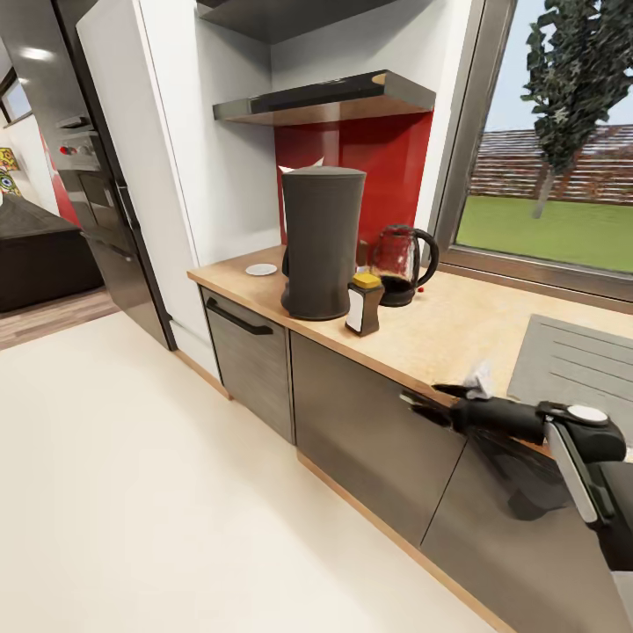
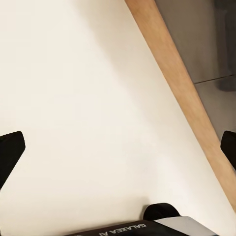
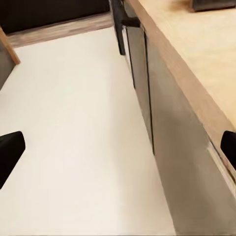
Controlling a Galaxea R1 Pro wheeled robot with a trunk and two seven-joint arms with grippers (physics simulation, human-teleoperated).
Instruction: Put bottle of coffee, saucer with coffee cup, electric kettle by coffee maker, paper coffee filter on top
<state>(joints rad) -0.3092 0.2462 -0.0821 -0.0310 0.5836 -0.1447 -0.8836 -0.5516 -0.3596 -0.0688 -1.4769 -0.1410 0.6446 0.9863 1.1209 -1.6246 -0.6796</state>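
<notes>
Nearest to us, our right hand point(image 1: 444, 400) is reaching out at the bench's front edge, its two dark fingers spread apart and gripping nothing; in the right wrist view the fingertips point(image 3: 10, 152) are sitting at opposite edges with pale floor point(image 3: 73, 123) and grey cabinet fronts point(image 3: 167, 123) between them. Our left hand point(image 2: 118, 152) is also hanging open over the floor, fingertips wide apart, beside a wooden plinth strip point(image 2: 182, 88).

Moving outward along the wooden bench point(image 1: 457, 325), we are seeing a grey drainboard point(image 1: 571, 360) at our right. Further along, the bottle of coffee point(image 1: 364, 304) with its yellow cap is standing just beside the tall dark coffee maker point(image 1: 321, 242). Behind the bottle, the glass electric kettle point(image 1: 403, 264) is standing near the coffee maker, against the red splashback point(image 1: 369, 167). A small white saucer point(image 1: 261, 269) is lying on the bench on the coffee maker's far side. Something white is peeking above the coffee maker's top; we cannot tell what.
</notes>
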